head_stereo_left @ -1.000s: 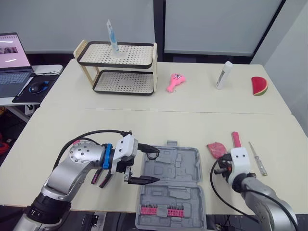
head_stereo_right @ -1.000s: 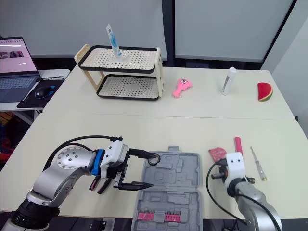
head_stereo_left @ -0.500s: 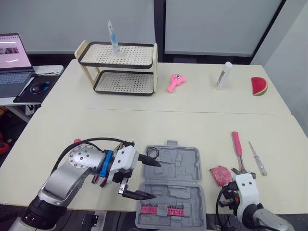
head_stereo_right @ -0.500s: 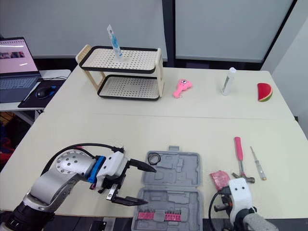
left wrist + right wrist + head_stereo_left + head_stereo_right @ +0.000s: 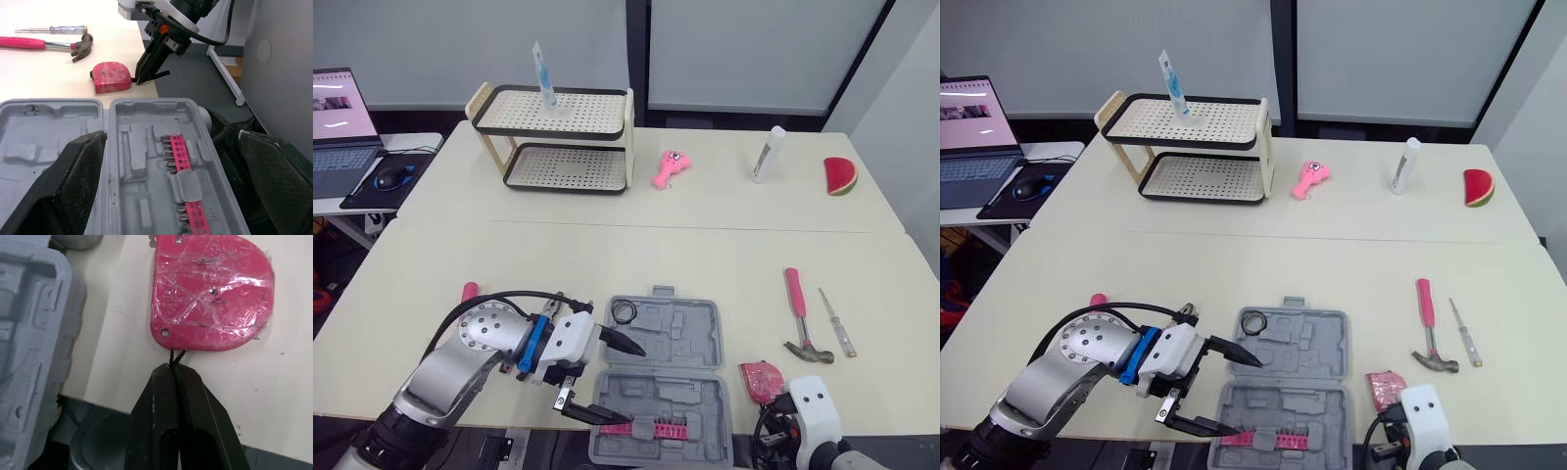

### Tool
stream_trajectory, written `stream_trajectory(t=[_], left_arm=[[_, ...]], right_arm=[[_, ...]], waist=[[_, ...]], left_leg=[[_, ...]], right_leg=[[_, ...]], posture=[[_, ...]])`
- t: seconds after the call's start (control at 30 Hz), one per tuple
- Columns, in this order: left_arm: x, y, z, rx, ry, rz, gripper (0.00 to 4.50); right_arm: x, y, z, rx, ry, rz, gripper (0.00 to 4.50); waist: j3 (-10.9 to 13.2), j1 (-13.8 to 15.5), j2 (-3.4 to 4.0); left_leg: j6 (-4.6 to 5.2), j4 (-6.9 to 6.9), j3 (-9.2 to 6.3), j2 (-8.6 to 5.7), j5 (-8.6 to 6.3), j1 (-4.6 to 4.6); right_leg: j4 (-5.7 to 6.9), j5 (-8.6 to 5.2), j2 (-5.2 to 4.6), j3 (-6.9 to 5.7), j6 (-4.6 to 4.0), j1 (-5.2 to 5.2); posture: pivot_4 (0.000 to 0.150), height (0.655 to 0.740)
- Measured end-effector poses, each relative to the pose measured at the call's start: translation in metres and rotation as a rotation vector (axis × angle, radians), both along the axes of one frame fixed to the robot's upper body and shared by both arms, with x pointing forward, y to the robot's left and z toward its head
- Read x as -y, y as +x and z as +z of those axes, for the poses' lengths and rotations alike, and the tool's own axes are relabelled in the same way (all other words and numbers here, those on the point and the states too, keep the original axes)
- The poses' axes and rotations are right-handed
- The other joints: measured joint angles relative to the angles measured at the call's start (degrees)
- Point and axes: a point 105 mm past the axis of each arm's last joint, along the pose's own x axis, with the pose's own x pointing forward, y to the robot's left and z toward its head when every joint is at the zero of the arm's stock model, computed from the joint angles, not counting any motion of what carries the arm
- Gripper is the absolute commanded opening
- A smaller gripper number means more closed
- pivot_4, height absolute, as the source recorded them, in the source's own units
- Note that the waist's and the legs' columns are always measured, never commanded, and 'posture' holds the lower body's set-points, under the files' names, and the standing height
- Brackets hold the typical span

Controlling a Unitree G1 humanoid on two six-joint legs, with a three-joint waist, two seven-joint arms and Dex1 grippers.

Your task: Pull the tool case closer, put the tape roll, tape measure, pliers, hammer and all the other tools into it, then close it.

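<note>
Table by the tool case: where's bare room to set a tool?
Widest: the bare tabletop between the rack and the tool case. Also a patch between case and hammer. Crowded: the case's near right, where the right gripper pinches the tape measure cord; the open left gripper hangs over its left side.

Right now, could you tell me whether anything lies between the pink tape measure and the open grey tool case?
Nothing visible does. The pink tape measure lies on bare beige table at the right edge of the open grey plastic tool case; the right hand is shut on its black cord.
</note>
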Motion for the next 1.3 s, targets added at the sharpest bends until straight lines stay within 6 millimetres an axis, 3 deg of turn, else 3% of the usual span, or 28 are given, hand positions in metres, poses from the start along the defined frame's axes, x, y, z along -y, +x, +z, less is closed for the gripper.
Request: stream_trajectory(t=[0.4,0.7,0.83,0.93,1.07,1.2,1.3], left_arm=[[-0.001,-0.004,-0.004,-0.012,0.001,-0.002,4.5],[-0.002,-0.005,-0.006,-0.006,0.002,0.002,4.5],[-0.002,-0.004,-0.007,-0.003,0.001,0.006,4.5],[-0.002,-0.006,-0.008,-0.008,0.0,0.008,4.5],[-0.003,-0.01,-0.011,-0.019,-0.003,0.007,4.5],[-0.005,-0.012,-0.011,-0.018,0.008,0.001,4.5],[-0.004,-0.012,-0.01,-0.012,0.009,-0.003,4.5]], right_arm=[[-0.005,-0.006,-0.001,-0.029,0.022,0.018,0.02],[0.001,-0.017,0.008,-0.08,0.057,0.087,1.9],[0.02,-0.022,0.026,-0.08,0.011,0.264,2.64],[0.027,-0.007,0.05,0.009,-0.066,0.459,3.21],[0.021,0.011,0.074,0.136,-0.134,0.773,4.43],[0.033,0.038,0.073,0.211,-0.217,0.974,4.47],[0.038,0.046,0.064,0.214,-0.248,1.097,4.47]], waist=[[0.0,0.2,-0.01],[0.0,0.3,-0.02],[-0.1,0.2,-0.08],[-0.1,0.0,-0.08],[-0.1,0.3,-0.15],[-0.1,0.3,-0.27],[-0.1,0.3,-0.26]], left_leg=[[0.0,0.0,0.0,0.0,0.0,0.0],[0.0,0.02,0.01,0.0,0.0,0.0],[0.01,0.06,0.02,0.01,-0.01,0.25],[0.01,0.04,0.06,0.03,-0.01,0.54],[0.01,0.04,0.02,0.05,-0.01,0.56],[0.01,0.08,0.07,0.0,-0.01,0.51],[0.01,0.06,0.07,0.01,-0.01,0.51]], right_leg=[[-0.03,-0.03,0.0,0.0,0.04,0.0],[-0.12,0.02,0.0,-0.01,0.01,0.09],[-0.3,0.05,0.01,-0.02,0.14,0.45],[-0.34,-0.08,0.02,0.03,0.33,0.72],[-0.33,0.07,0.07,0.0,0.09,0.75],[-0.41,0.08,0.0,0.03,0.09,0.77],[-0.41,0.07,0.0,0.01,0.07,0.73]], posture=[[0.15,0.735],[0.15,0.735],[0.15,0.735],[0.15,0.735],[0.15,0.735],[0.15,0.735],[0.15,0.735]])
